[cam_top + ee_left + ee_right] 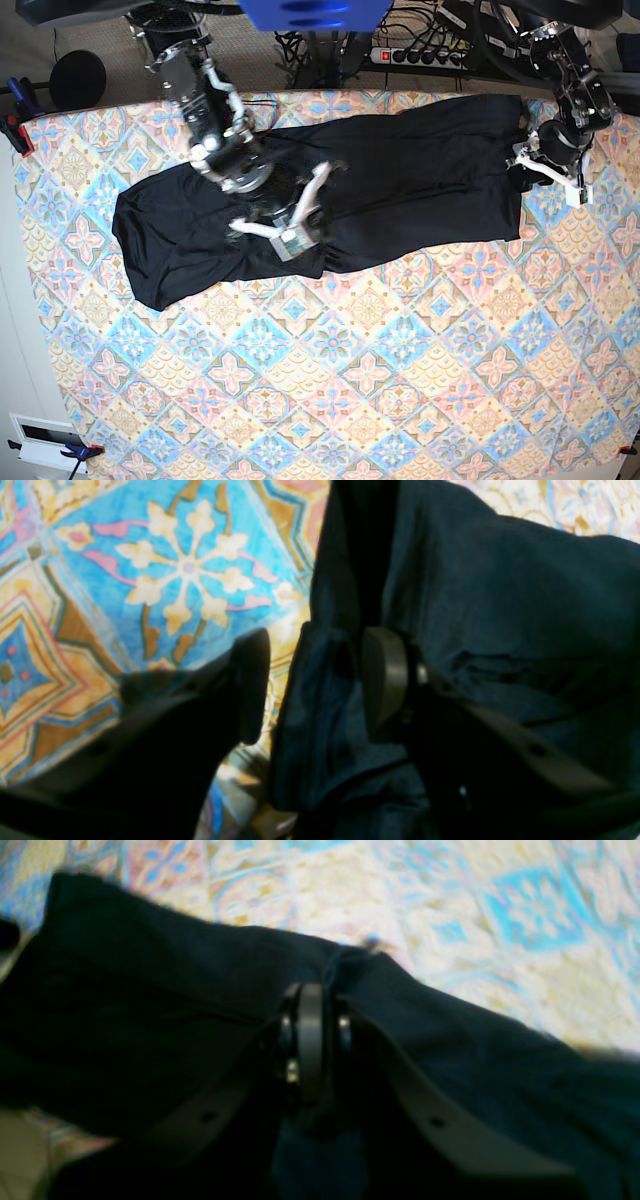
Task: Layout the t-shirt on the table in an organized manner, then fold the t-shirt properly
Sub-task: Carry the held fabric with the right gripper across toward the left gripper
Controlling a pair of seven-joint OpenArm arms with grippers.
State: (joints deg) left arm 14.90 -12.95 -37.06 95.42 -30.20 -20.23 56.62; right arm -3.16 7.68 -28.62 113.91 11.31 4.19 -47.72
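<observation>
1. Across the far half of the table [330,400] lies the t-shirt [400,180], a long dark band running side to side, its near edge uneven and rumpled toward the middle.
2. Right gripper [312,1005]: jaws pressed together on a pinched ridge of shirt fabric near the middle of the near edge; cloth bunches up around the fingertips.
3. Left gripper [312,685]: jaws apart, straddling the shirt's end edge. One finger [250,685] sits over bare table, the other [382,680] over the cloth, with a fold of fabric between them. No grip visible.
4. Base view: the shirt's other end spreads wider and reaches toward the table's side edge.
5. Open room: the whole near half of the table is bare patterned cloth; the far edge is crowded by cables [420,40] and arm bases.
</observation>
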